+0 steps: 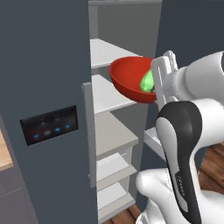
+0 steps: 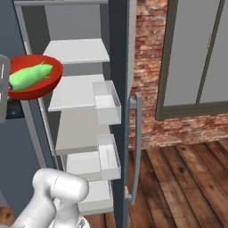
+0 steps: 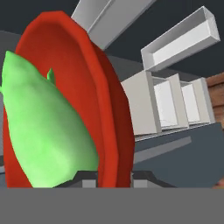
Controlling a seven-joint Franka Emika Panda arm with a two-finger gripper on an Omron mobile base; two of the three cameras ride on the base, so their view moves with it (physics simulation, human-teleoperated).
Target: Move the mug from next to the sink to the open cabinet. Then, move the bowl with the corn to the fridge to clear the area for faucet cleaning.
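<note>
The red bowl (image 1: 127, 78) hangs tilted in front of the open fridge (image 1: 48, 124), level with its upper white shelves (image 1: 109, 94). The light-green corn (image 1: 148, 82) lies inside the bowl against the lower side. My gripper (image 1: 156, 85) is shut on the bowl's rim, at the edge nearest the arm. From the right base view the bowl (image 2: 35, 87) and the corn (image 2: 29, 75) sit just left of the shelves. In the hand view the rim (image 3: 109, 109) runs up between my fingertips (image 3: 114, 177), with the corn (image 3: 43, 127) to its left.
White door bins (image 2: 107, 102) line the fridge's right door, which has a long grey handle (image 2: 137, 147). Beyond it are a brick wall (image 2: 147, 67) and a wood floor (image 2: 187, 187). A strip of wooden counter (image 1: 4, 157) lies at the far left.
</note>
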